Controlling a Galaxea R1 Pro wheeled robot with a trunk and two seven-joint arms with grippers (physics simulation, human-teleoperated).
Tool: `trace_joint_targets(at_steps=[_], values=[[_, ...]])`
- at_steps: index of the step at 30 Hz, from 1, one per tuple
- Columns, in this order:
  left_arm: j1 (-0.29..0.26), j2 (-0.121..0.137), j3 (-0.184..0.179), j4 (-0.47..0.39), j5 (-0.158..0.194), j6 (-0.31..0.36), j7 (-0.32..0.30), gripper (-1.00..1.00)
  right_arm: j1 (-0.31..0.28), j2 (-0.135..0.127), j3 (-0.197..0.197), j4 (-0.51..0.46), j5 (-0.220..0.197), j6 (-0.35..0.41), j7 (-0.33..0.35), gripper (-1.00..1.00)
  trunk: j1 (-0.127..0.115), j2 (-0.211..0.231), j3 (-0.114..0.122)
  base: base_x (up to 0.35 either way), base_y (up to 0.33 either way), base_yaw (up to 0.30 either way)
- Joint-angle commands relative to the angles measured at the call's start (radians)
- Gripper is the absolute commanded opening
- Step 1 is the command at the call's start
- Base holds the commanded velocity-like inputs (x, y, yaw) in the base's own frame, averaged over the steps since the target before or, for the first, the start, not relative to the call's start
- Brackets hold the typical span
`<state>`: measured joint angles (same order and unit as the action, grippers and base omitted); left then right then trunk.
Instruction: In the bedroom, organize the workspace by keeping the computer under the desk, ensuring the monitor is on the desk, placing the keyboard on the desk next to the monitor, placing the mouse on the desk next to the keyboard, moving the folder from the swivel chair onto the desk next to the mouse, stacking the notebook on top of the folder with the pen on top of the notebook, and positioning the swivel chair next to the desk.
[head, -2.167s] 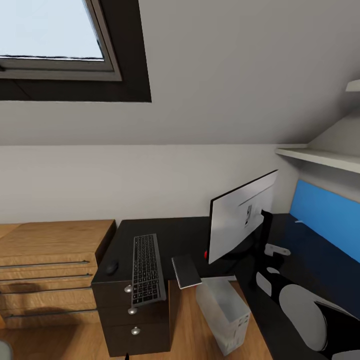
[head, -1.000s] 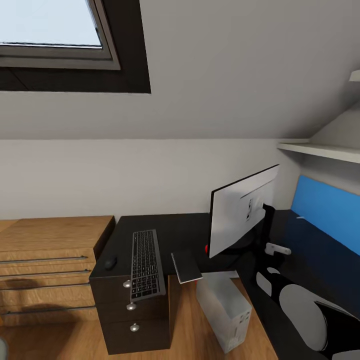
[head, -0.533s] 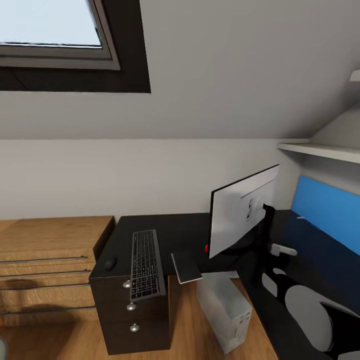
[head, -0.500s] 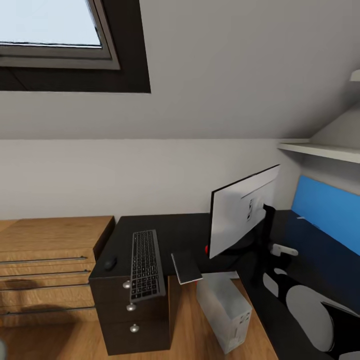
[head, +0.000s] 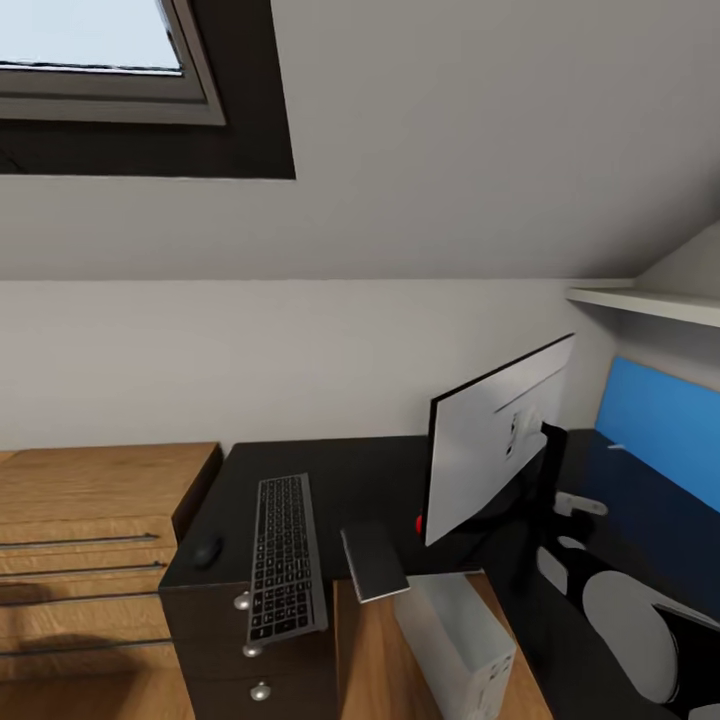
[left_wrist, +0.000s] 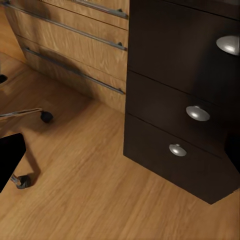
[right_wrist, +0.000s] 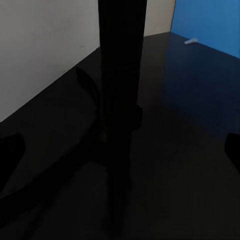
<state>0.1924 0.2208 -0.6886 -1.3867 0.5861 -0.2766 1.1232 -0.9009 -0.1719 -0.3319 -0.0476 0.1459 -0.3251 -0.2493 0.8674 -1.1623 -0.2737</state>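
Note:
On the glossy black desk (head: 350, 480) lie the keyboard (head: 285, 570), the small dark mouse (head: 207, 551) to its left and the dark notebook (head: 373, 562) to its right at the front edge. The monitor (head: 497, 440) stands on the desk with its silver back toward me. Beneath the desk stands the pale computer (head: 455, 640). A thin white pen (head: 617, 447) lies by the blue panel. My right gripper (right_wrist: 120, 150) is open, facing the monitor's black arm (right_wrist: 120, 100) just above the desktop. My left gripper (left_wrist: 120, 155) is open, low over the floor. Swivel chair casters (left_wrist: 46, 116) show there. The folder is out of view.
A black three-drawer unit (left_wrist: 185, 120) carries the desk's left end, beside a light-wood dresser (head: 90, 540). A blue wall panel (head: 660, 425) and a white shelf (head: 650, 303) are at the right. A small red item (head: 420, 523) sits under the monitor. A skylight (head: 90, 60) is overhead.
The whole head view has shifted, so the camera has moved a little closer to the desk. Nothing on the desk has moved.

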Motion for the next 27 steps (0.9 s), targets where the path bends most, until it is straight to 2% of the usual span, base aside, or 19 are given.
trace_joint_targets(at_steps=[1, 5, 12, 15, 23, 27], values=[[-0.001, 0.001, -0.002, -0.002, 0.006, -0.005, 0.002, 1.00, -0.001, -0.004, -0.008, 0.002, 0.011, 0.006, -0.003, 1.00, 0.000, -0.001, -0.001, 0.166, 0.000, 0.000], [-0.001, 0.002, -0.002, -0.002, 0.007, -0.006, 0.001, 1.00, -0.001, -0.018, -0.008, 0.000, 0.011, 0.056, -0.003, 1.00, 0.000, -0.001, -0.001, 0.155, 0.000, 0.000], [-0.001, 0.002, -0.003, -0.002, 0.006, -0.006, 0.001, 1.00, -0.001, -0.024, -0.009, -0.005, 0.012, 0.108, -0.004, 1.00, 0.000, -0.001, -0.001, 0.135, 0.000, 0.000], [-0.001, 0.002, -0.004, -0.002, 0.006, -0.006, -0.001, 1.00, -0.001, -0.042, -0.010, -0.007, 0.011, 0.141, -0.005, 1.00, 0.000, -0.001, -0.001, 0.129, -0.042, 0.000], [-0.001, 0.002, -0.012, -0.002, 0.006, -0.006, -0.014, 1.00, -0.001, -0.072, -0.010, -0.008, 0.012, 0.150, -0.005, 1.00, 0.000, -0.001, -0.001, 0.106, -0.089, 0.000], [-0.001, 0.002, -0.012, -0.002, 0.006, -0.006, -0.015, 1.00, -0.001, -0.076, -0.010, -0.009, 0.012, 0.150, -0.005, 1.00, 0.000, -0.001, -0.001, 0.007, -0.006, 0.000]])
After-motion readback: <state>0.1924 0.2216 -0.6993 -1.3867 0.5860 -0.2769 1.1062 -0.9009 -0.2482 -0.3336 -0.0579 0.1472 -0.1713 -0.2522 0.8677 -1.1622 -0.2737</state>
